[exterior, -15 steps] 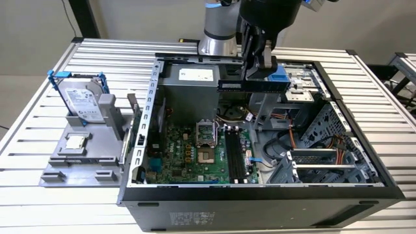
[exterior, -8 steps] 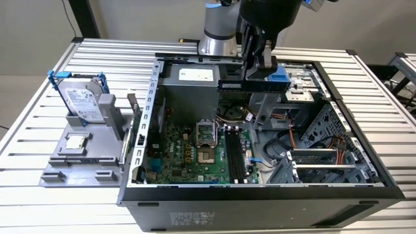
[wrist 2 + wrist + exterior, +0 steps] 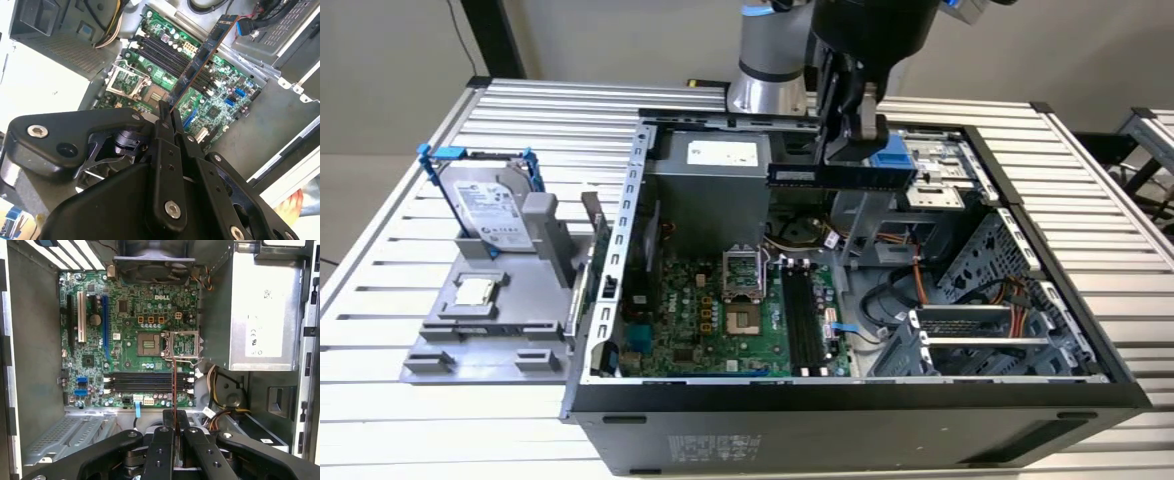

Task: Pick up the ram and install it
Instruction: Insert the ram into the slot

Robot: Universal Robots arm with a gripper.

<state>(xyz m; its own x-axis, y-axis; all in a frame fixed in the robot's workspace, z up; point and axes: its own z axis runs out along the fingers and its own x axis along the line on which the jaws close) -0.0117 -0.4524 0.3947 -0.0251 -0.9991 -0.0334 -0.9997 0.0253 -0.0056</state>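
Grey slatted metal table (image 3: 1101, 150) holds an open black computer box (image 3: 854, 425). High over its green board (image 3: 700, 310), the black claw (image 3: 851, 142) is clenched on the thin dark ram stick (image 3: 811, 177). Long black slots (image 3: 803, 320) lie below, and the stick looks turned across them.

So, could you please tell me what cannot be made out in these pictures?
Second wrist view: the tool hides the ram's gripped end.
First wrist view: the ram is edge-on, so its chips are hidden.
Exterior view: the arm is cut off by the top edge.
Exterior view: the slots' latches are too small to judge.
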